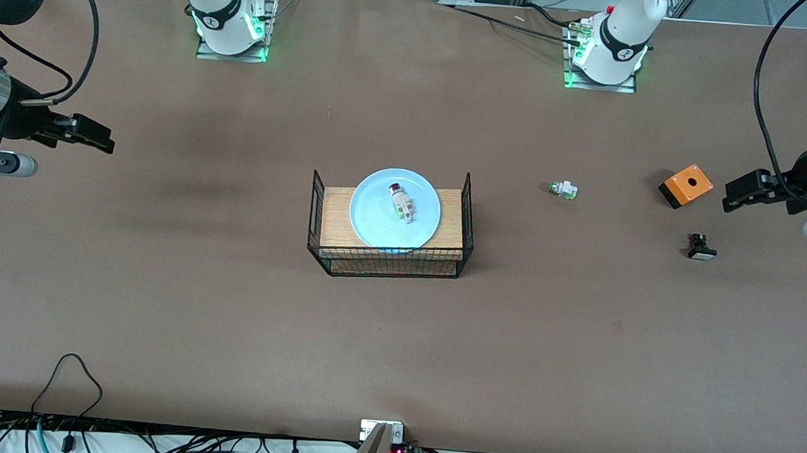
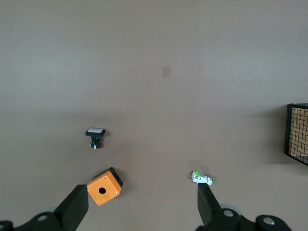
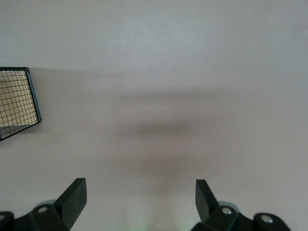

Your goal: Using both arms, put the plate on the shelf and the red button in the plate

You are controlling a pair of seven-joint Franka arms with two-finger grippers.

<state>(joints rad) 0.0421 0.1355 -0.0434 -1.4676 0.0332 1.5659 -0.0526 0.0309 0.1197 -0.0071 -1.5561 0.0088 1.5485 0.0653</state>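
While pincers gape, red button lies on round plate.

Plate sits on the wire rack, red button lying on it. Left gripper hovers beside the orange box; right gripper hangs well apart from the rack.

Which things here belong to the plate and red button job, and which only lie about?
Job:
- round light blue plate, on the wooden shelf
- white switch with dark red cap, on the plate
- wire rack with wooden shelf

Lying about:
- white switch
- orange box
- black switch, white cap
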